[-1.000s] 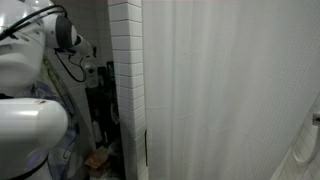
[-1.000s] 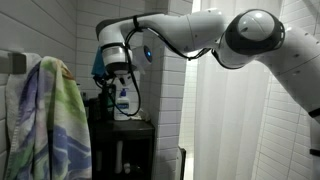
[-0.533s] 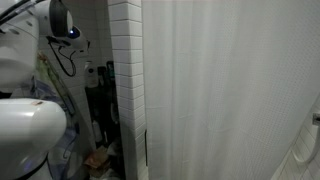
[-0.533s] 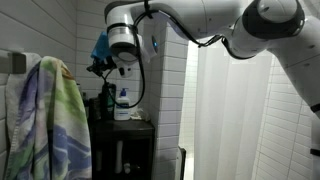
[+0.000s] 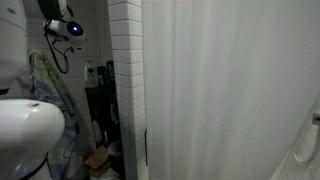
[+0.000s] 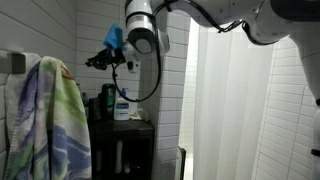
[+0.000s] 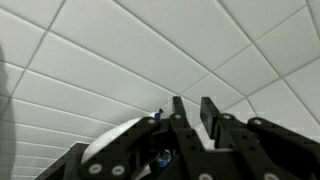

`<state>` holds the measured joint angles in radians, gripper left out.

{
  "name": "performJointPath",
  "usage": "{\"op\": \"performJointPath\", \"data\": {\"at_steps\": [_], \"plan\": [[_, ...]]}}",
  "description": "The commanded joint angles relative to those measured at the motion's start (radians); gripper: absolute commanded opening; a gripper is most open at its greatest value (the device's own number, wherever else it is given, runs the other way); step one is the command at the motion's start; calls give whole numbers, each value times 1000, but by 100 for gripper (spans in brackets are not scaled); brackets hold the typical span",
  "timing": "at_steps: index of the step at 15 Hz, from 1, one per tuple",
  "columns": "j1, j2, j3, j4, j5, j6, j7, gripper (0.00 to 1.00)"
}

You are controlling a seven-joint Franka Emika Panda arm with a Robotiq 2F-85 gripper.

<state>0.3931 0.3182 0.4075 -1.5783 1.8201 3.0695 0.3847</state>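
gripper (image 6: 97, 62) hangs well above the white bottle (image 6: 121, 106), which stands on the dark cabinet (image 6: 140, 125) against the tiled wall (image 7: 110, 50). fingers (image 7: 209, 110) are narrow, with a slim gap between them, and hold nothing. risk: the wall lies close ahead, so a forward push could strike the tiles, and a careless descent could topple the bottle.

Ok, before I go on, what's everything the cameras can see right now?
towel: one, green, purple and white, hanging beside the cabinet
cabinet: one, dark, against the tiled wall
white bottle: one, blue label, on the cabinet
dark bottle: one, dark green, beside the white bottle
shower curtain: one, white, drawn across
tiled wall: one, white, next to the curtain
arm: one, white, reaching overhead
hand: one, black, high by the tiles, fingers slightly apart, empty
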Motion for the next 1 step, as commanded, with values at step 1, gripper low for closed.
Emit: {"op": "performJointPath", "data": {"at_steps": [1], "plan": [[10, -22, -21, -24, -1, -17, 14, 32]]}}
